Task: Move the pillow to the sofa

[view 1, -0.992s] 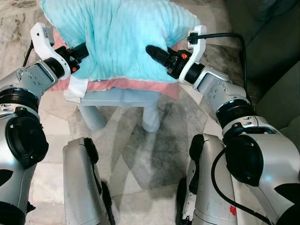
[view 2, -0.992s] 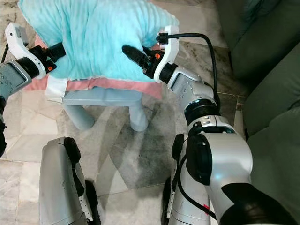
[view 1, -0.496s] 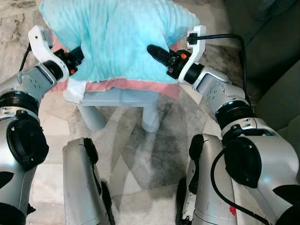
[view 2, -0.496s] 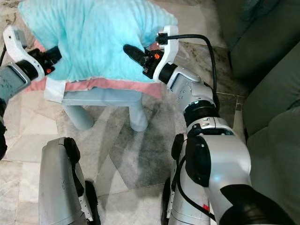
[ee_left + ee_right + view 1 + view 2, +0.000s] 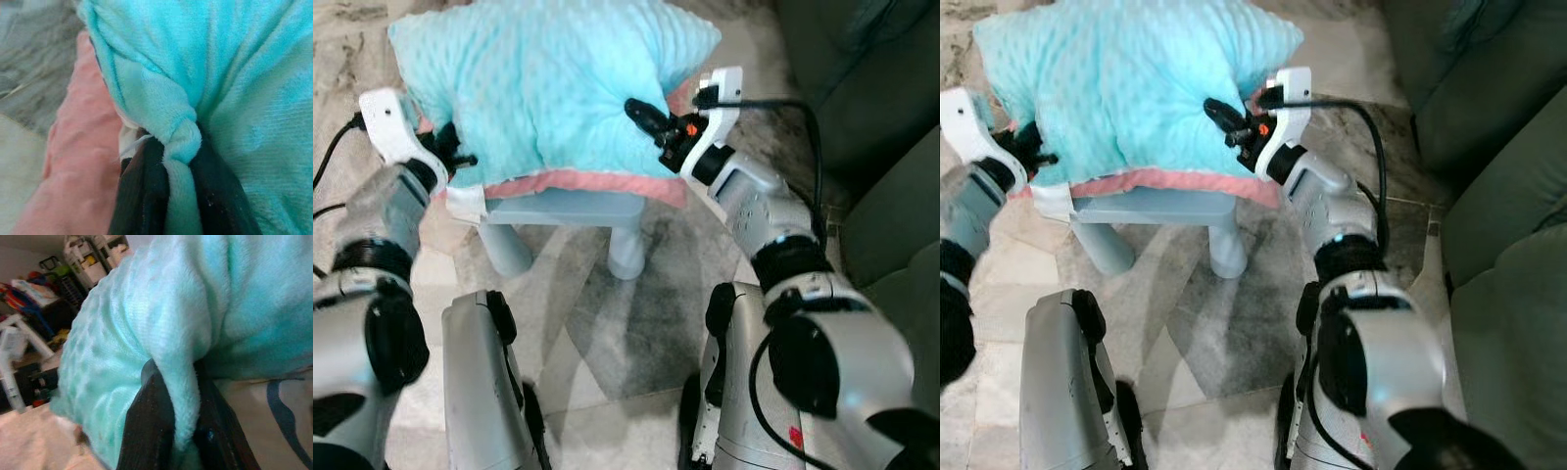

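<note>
A fluffy turquoise pillow lies on a pink cloth over a small pale stool. My left gripper is at the pillow's lower left corner. In the left wrist view the gripper is shut on a pinched fold of the pillow. My right gripper is at the pillow's right side. In the right wrist view the gripper is shut on another fold of the plush. The dark green sofa stands to my right.
The stool's legs stand on a marble floor just ahead of my own legs. A black cable loops over my right wrist. The sofa arm is close to my right elbow.
My left gripper has slid down and outward to the pillow's lower left corner. Neither arm reaches further forward. The right gripper keeps its hold in nearly the same place.
</note>
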Available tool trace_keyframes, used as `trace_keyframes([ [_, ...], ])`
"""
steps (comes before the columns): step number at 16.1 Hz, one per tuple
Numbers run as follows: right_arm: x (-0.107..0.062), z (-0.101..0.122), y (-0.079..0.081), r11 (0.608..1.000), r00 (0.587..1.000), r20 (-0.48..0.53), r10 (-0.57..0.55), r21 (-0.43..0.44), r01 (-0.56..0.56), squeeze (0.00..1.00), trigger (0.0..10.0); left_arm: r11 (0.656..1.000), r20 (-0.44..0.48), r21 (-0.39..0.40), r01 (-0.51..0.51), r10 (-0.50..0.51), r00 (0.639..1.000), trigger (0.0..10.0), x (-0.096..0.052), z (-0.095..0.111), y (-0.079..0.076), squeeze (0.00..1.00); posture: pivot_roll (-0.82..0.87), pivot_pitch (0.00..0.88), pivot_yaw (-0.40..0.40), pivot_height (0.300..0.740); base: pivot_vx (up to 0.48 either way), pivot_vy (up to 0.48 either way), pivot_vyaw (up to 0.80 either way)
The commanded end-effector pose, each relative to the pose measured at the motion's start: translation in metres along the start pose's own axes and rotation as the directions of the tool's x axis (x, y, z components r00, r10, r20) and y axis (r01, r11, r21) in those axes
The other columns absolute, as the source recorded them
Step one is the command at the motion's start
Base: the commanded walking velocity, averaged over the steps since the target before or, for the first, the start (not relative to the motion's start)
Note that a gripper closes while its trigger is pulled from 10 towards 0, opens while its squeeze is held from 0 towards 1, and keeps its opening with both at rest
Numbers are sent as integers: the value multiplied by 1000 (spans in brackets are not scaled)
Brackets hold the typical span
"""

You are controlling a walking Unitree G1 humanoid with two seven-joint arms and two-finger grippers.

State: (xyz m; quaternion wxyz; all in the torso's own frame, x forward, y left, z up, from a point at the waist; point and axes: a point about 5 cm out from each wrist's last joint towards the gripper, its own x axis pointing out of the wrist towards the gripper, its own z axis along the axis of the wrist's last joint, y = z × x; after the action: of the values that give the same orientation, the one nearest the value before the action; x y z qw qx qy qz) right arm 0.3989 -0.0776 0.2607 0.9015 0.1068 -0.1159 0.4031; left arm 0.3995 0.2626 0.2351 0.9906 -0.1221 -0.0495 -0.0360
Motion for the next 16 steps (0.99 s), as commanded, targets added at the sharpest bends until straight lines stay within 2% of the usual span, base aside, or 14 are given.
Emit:
trace_keyframes([
  [1,0,4,7,998,999,36,11,-66,-9,0,0,999,73,-34,8,-6,997,0,-3,4,2,0,7,164,-41,385,0,0,0],
  [3,-4,4,6,996,998,63,-31,-77,36,0,0,1000,118,20,-4,1,993,0,-4,3,0,0,6,133,-40,385,0,0,0],
  [4,-11,4,5,993,993,91,-72,-89,80,0,0,998,171,55,-1,-8,985,0,-7,3,-4,0,6,116,-39,385,0,0,0],
  [5,-16,3,4,990,990,104,-98,-93,108,0,0,999,198,44,5,-14,980,0,-9,0,-6,0,5,105,-37,385,0,0,0],
  [6,-24,-1,2,982,981,121,-154,-93,166,0,0,999,240,31,-14,6,971,0,-17,-9,-5,0,5,84,-34,385,0,0,0],
  [7,-32,-4,2,977,976,126,-177,-94,190,0,0,999,236,25,-32,25,971,0,-26,-22,-4,0,7,73,-33,385,0,0,0],
  [9,-41,-9,0,966,968,129,-215,-117,230,0,0,998,227,47,-39,28,973,0,-35,-35,-8,0,13,49,-31,385,0,0,0],
  [10,-49,-11,-1,957,958,133,-253,-107,268,0,0,989,224,148,-19,-14,974,0,-40,-40,-14,0,18,41,-36,385,0,0,0],
  [11,-60,-14,0,936,946,126,-298,-157,315,0,2745,985,227,167,-39,0,974,4510,-45,-44,-18,0,19,20,-32,385,0,0,0],
  [12,-64,-15,0,927,942,123,-311,-180,330,0,9686,984,228,172,-47,7,974,10000,-47,-45,-20,0,14,11,-28,385,0,0,0],
  [14,-72,-13,-1,907,931,128,-343,-214,363,0,10000,976,243,195,-92,42,969,10000,-53,-46,-26,0,3,0,-15,385,0,0,0],
  [15,-78,-12,0,899,920,130,-371,-198,391,0,10000,952,260,265,-151,81,962,10000,-57,-47,-26,0,0,0,-12,385,0,0,0],
  [16,-85,-15,3,887,911,125,-392,-209,411,0,10000,937,266,291,-192,114,957,10000,-62,-50,-26,0,-1,0,-9,385,0,0,0],
])
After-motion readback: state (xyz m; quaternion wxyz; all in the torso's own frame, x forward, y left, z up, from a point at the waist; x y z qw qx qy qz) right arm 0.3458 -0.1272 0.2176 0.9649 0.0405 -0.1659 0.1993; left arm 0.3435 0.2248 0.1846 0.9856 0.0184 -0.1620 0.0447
